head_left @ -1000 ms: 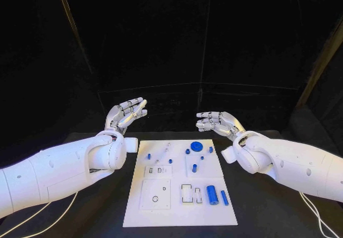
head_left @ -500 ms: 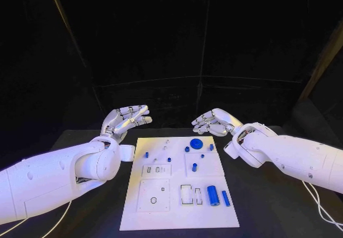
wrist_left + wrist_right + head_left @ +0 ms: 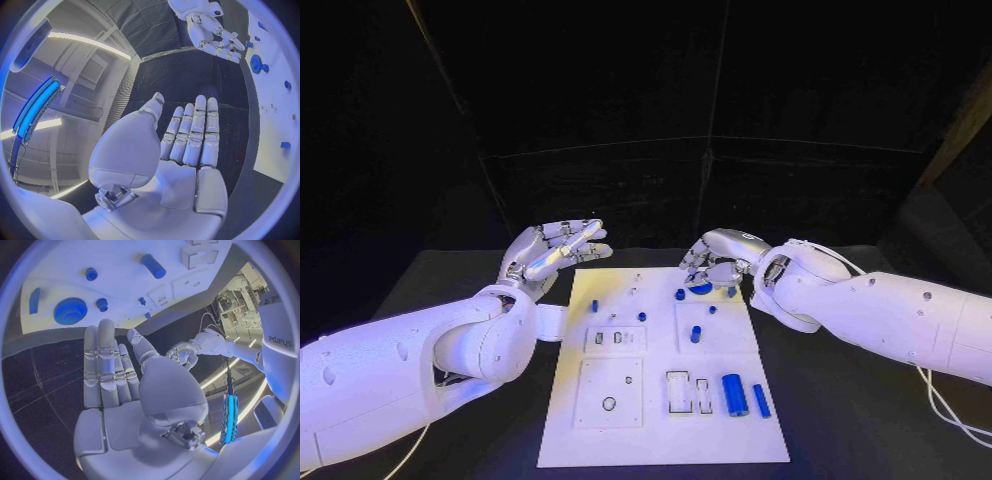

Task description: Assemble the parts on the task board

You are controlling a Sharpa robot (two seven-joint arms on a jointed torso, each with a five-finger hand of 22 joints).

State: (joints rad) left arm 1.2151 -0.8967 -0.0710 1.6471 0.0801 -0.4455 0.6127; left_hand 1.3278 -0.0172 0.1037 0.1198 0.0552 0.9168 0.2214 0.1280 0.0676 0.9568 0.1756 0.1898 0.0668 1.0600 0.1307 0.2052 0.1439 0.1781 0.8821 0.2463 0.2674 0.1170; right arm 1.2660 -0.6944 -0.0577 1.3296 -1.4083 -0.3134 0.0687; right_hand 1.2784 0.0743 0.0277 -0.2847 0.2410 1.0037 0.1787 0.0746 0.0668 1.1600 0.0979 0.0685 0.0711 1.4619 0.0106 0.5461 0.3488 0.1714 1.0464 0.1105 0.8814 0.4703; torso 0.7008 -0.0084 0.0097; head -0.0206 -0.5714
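Observation:
The white task board (image 3: 661, 420) lies in the middle of the black table. Its far end carries a blue toothed disc (image 3: 700, 289) (image 3: 70, 310) and several small blue pegs, one of them (image 3: 594, 306) by the left edge. A thick blue cylinder (image 3: 731, 389) (image 3: 153, 266) and a blue bar (image 3: 762, 400) lie near the front right. My right hand (image 3: 718, 262) (image 3: 112, 370) hovers just over the disc, fingers fairly straight, holding nothing. My left hand (image 3: 557, 248) (image 3: 184, 145) floats beyond the board's far left corner, fingers extended and empty.
Slots and cut-outs (image 3: 609, 403) mark the board's near half. Bare black table (image 3: 459, 290) lies on both sides of the board. Dark curtains close off the back. My right hand (image 3: 215, 35) also appears in the left wrist view.
My right hand has come down and inward over the blue disc at the board's far end. The left hand has moved a little toward the board's far left corner.

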